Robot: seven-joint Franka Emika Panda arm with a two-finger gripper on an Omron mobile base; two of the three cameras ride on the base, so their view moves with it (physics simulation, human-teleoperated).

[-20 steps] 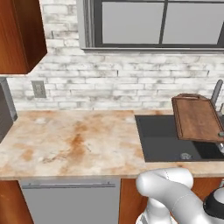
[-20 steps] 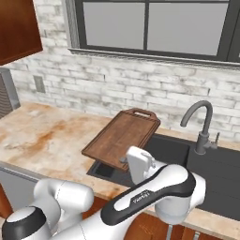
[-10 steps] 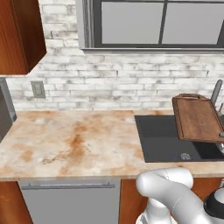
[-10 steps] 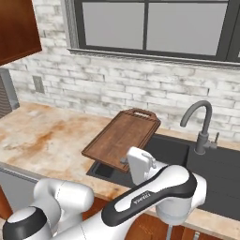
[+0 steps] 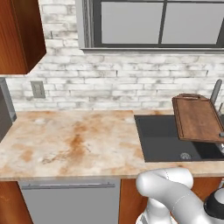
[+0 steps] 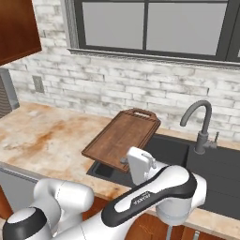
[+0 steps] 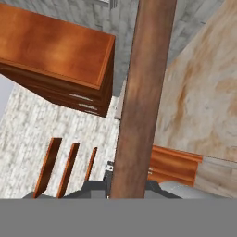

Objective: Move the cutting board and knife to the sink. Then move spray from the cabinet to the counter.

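The cutting board point(image 6: 123, 138) is being held up, tilted, over the left part of the sink point(image 6: 220, 171), its handle loop toward the brick wall and its near edge met by the white hand of the arm; the gripper point(image 7: 131, 183) is being kept clenched on that edge, as the hand view is showing the board's rim running up from between the finger tips. In the right base view the curved faucet point(image 6: 200, 123) is being shown whole, standing behind the basin to the right of the board, while in the left base view only a sliver of the faucet is being seen at the right edge, behind the board point(image 5: 197, 117). The left base view is giving what the other is not: the drain at the bottom of the sink point(image 5: 162, 140), with the basin's floor bare around it, and a long stretch of the desk point(image 5: 70, 142) with its rusty blotches. A corner of the cabinet point(image 5: 19, 35) is being shown at the upper left, doors closed. In the hand view, a reddish-brown cabinet block is being seen tilted beside the board.
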